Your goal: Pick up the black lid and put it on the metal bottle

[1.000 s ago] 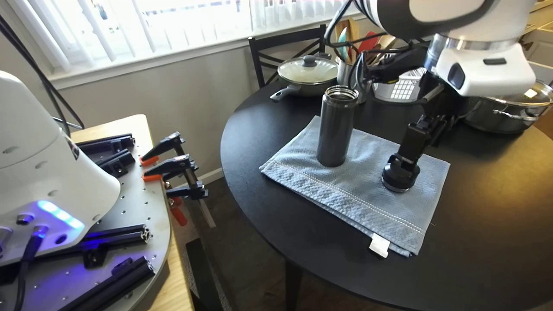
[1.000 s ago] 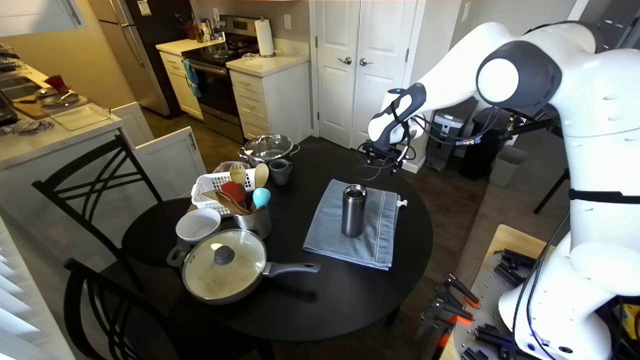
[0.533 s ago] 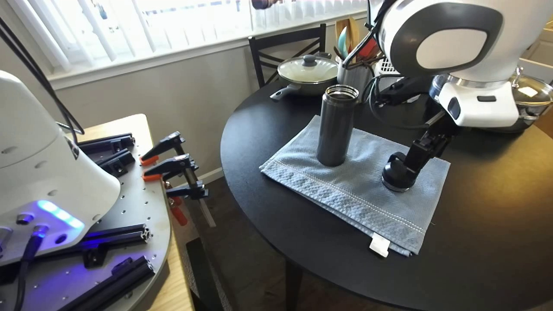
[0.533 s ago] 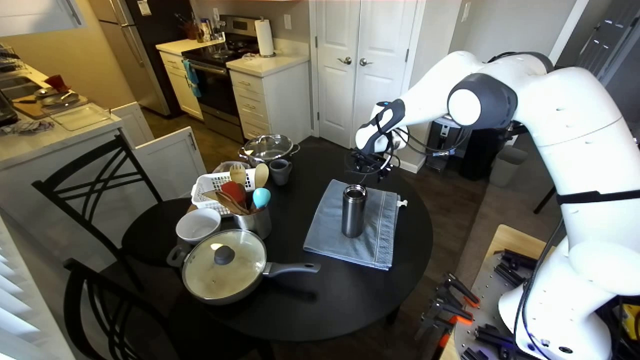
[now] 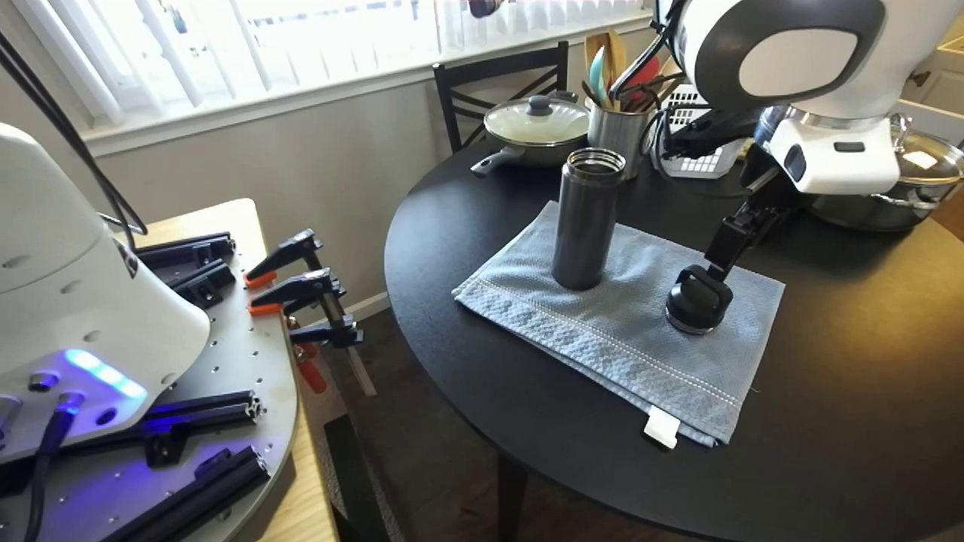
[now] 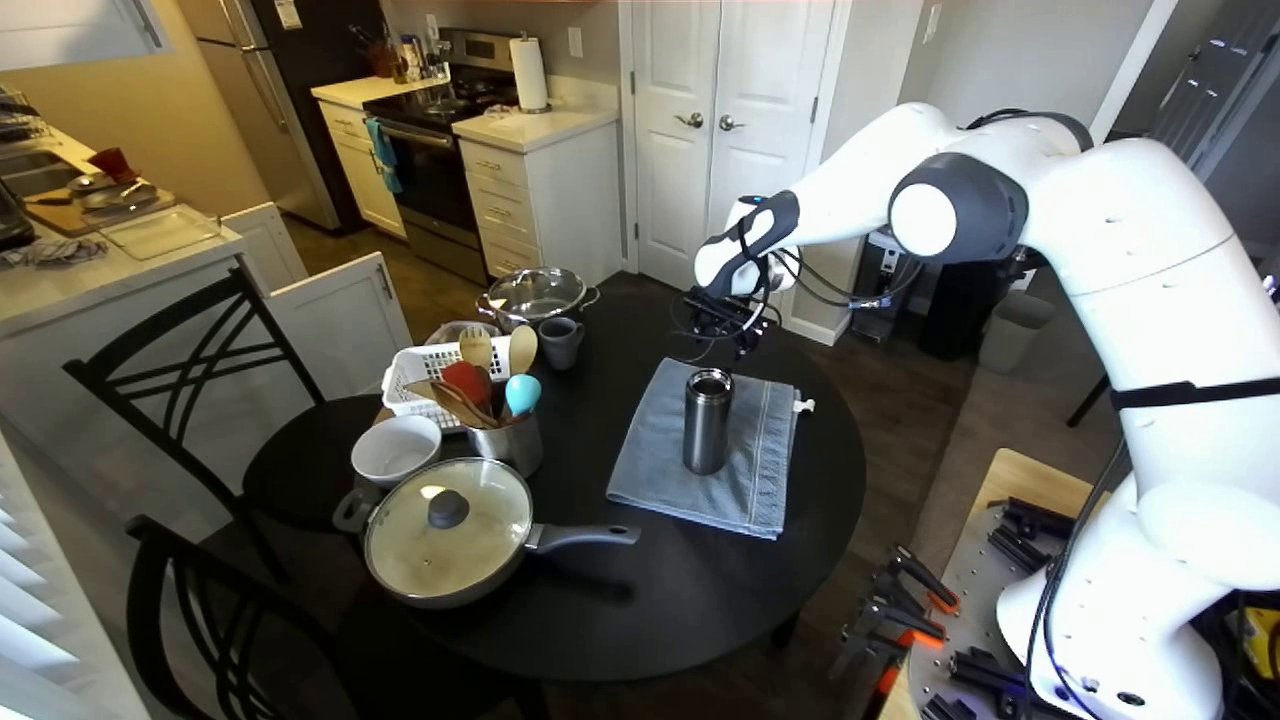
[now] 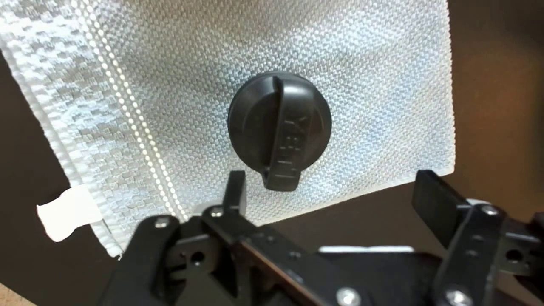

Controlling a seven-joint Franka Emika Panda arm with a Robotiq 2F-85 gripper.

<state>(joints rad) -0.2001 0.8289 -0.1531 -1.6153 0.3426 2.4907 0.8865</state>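
Note:
The black lid [image 5: 694, 302] sits upright on a blue-grey towel [image 5: 640, 331], knob-like handle up. In the wrist view the lid [image 7: 263, 123] lies just beyond my fingers, nearer the left one. My gripper [image 7: 330, 178] is open, with nothing between its fingers. In an exterior view the gripper [image 5: 719, 263] hangs at an angle behind and above the lid; the exact gap is hard to tell. The metal bottle [image 5: 586, 226] stands upright and uncapped on the same towel; it also shows in an exterior view [image 6: 707, 430], where the lid is hidden behind it.
On the dark round table [image 6: 690, 590] stand a lidded pan [image 6: 430, 550], a utensil holder [image 6: 510, 445], a white basket [image 6: 400, 385], a white bowl [image 6: 397, 450], a grey mug [image 6: 560, 343] and a steel pot [image 6: 538, 297]. Loose cables hang from my arm.
My hand has moved leftward in an exterior view, dipping and then rising slightly. The fingertips no longer cover much of the lid. The lid, bottle and towel have not moved.

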